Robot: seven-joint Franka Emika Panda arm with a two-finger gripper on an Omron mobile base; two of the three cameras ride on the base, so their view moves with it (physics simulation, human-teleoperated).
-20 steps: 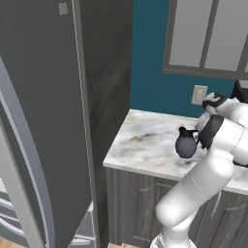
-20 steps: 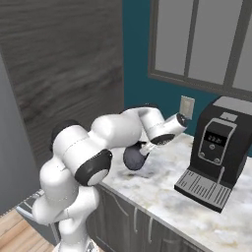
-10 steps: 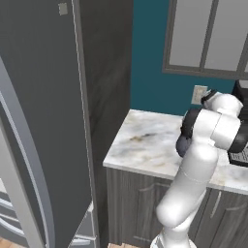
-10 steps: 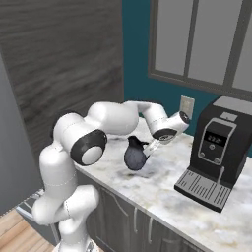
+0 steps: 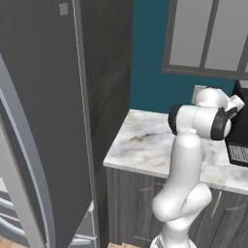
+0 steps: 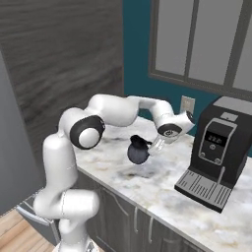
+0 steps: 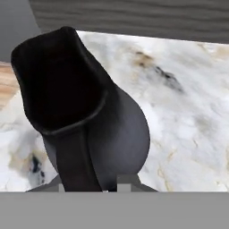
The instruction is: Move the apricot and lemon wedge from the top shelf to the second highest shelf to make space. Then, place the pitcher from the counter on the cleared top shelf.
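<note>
Upright, pitcher (image 6: 138, 150) above counter (image 6: 162, 184)

The pitcher (image 6: 138, 151), a glossy dark grey jug with a round belly, narrow neck, wide mouth and looped handle, is seen held above the white and grey marbled surface (image 6: 162, 187), its handle (image 7: 78, 156) turned toward the hand view.

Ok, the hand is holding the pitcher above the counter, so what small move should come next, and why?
Probably carry the pitcher a little toward the top shelf. The hand sits at the pitcher, its handle between the fingertips, and the pitcher is already off the counter, so it can move on toward its place.
</note>
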